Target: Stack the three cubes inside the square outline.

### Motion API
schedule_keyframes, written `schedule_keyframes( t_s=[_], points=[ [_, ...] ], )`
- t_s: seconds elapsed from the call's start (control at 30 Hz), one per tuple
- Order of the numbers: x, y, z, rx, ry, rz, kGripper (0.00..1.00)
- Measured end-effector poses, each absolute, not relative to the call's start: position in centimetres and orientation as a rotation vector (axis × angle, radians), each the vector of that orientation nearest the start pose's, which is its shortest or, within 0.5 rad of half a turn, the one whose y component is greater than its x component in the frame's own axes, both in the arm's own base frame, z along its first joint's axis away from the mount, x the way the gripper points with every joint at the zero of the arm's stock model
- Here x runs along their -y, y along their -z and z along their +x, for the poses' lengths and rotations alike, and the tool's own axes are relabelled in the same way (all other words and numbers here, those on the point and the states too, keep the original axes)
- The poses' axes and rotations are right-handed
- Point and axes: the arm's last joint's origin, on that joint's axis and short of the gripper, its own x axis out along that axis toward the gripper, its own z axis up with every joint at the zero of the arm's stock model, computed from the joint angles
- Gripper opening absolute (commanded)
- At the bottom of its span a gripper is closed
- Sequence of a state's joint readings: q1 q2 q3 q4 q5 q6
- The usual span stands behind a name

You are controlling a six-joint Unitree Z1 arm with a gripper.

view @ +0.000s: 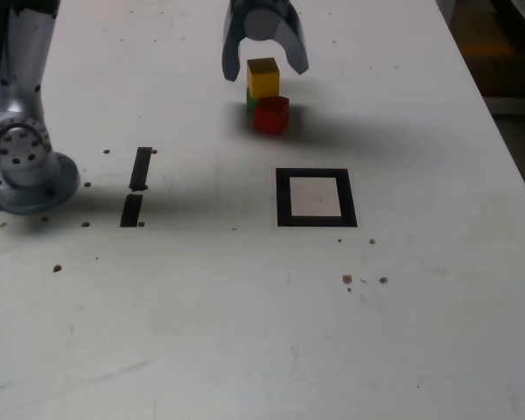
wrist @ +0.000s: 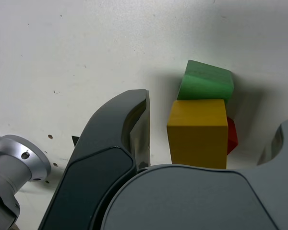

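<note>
While the gripper [view: 265, 72] gapes wide, empty, upper centre of exterior view, off-centre closing could topple the yellow cube [view: 263, 79].

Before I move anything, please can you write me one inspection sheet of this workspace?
Surface: white table, with scattered brown spots.
Cubes: yellow, green and red grouped together, outside the outline; yellow appears raised, its support hidden.
Square outline: black tape frame, no cube inside.
Clutter: no loose objects seen; two short black tape strips.
Claw: open, jaws apart on either side of the yellow cube, no grip seen.
Cables: thin dark line beside the arm, possibly a cable.
Surroundings: dark brownish area beyond the table edge, exterior view's right; details unclear.
</note>
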State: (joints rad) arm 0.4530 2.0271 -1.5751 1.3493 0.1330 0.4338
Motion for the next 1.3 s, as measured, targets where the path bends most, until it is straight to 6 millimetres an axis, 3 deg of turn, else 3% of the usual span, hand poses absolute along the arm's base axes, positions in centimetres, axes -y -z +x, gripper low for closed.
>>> schedule_keyframes(
  t_s=[0.23, 0.57, 0.7, 0.8, 0.93, 1.1, 1.3],
  points=[
    [-15.9, -25.2, 31.1, -1.820, -0.026, 0.013, 0.59],
    [-15.8, -24.3, 31.3, -1.783, -0.023, 0.002, 0.39],
    [-15.8, -24.4, 31.3, -1.777, -0.029, 0.000, 0.35],
    [-15.6, -25.6, 31.3, -1.768, -0.042, 0.008, 0.33],
    [-14.6, -29.4, 31.7, -1.710, -0.063, 0.050, 0.30],
    [-12.6, -30.8, 33.8, -1.675, -0.046, 0.096, 0.28],
    [-10.2, -28.6, 38.5, -1.687, 0.002, 0.138, 0.28]
  ],
)
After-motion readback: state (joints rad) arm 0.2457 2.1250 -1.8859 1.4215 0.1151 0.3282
